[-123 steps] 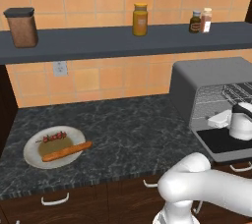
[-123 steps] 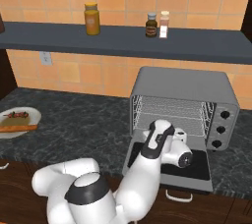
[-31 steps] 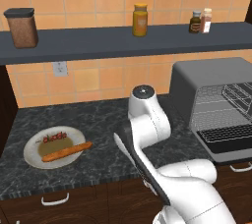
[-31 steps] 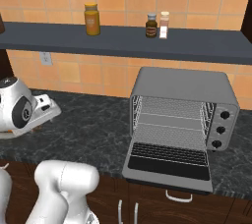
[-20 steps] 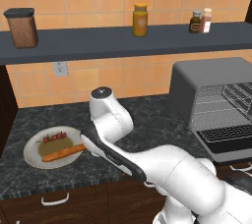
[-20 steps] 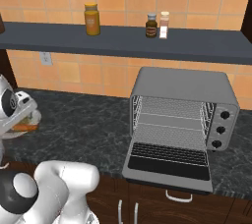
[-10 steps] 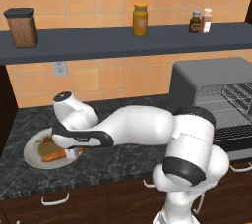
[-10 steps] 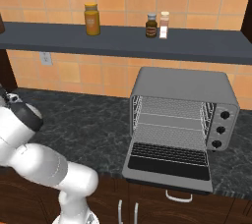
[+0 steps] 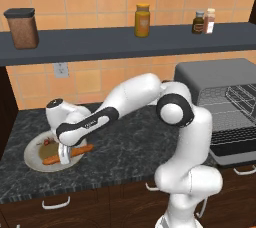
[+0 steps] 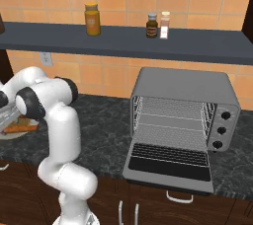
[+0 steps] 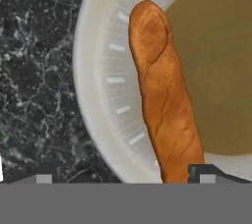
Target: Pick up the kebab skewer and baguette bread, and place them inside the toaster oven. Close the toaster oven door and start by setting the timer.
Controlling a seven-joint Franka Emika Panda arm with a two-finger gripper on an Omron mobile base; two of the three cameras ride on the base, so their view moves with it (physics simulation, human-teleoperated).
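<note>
1. End effector (image 9: 64, 158) hangs low over the plate (image 9: 32, 157) at the left of the tabletop (image 9: 125, 142), its fingers spread wide and grasping nothing.
2. Seen from the hand camera, the two dark finger tips (image 11: 206, 173) stand far apart at the bottom edge, and the baguette bread (image 11: 162, 95) runs up between them, nearer the right-hand tip.
3. That loaf lies across the pale ribbed rim of the plate (image 11: 106, 85), one rounded end pointing up in the hand view; beside it is the plate's tan centre.
4. From the left base camera the baguette bread (image 9: 52, 159) lies along the near side of the plate, with the end effector crossing its middle; whether the fingers touch it cannot be told.
5. Kebab skewer (image 9: 46, 142) shows as small dark red chunks on the far side of the same plate, close under the arm's wrist.
6. Toaster oven (image 10: 183, 115) stands well apart to the right on the tabletop, with its wire rack bare.
7. Toaster oven door (image 10: 168, 167) is folded down flat toward the tabletop's front edge.
8. On the shelf (image 10: 123, 42) above stand a yellow jar (image 10: 92, 19) and two small bottles (image 10: 158, 25).
9. A dark brown canister (image 9: 22, 28) stands at the shelf's left end in the left base view.
</note>
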